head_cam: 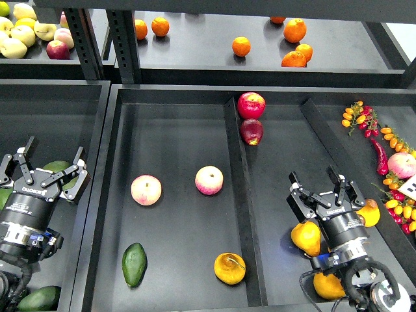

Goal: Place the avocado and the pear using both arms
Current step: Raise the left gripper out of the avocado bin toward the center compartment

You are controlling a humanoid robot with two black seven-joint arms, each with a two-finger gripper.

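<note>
lying at seven o'clock in the middle tray (123,195), the avocado (134,264) sits close to the tray's left wall, bare floor above it. the pear (230,268) rests at five o'clock, just beside the divider wall (238,195). two pink-and-cream apples (146,190) sit at the tray's centre, well apart from both fruits. two red apples (251,105) touch the divider at twelve o'clock. the left hand (45,170), fingers apart and holding nothing, hovers over the left bin at nine o'clock. the right hand (318,188), fingers apart and empty, hovers at three o'clock, among three yellow pears (305,237). seven oranges (241,46) lie on the shelf at twelve o'clock.
</note>
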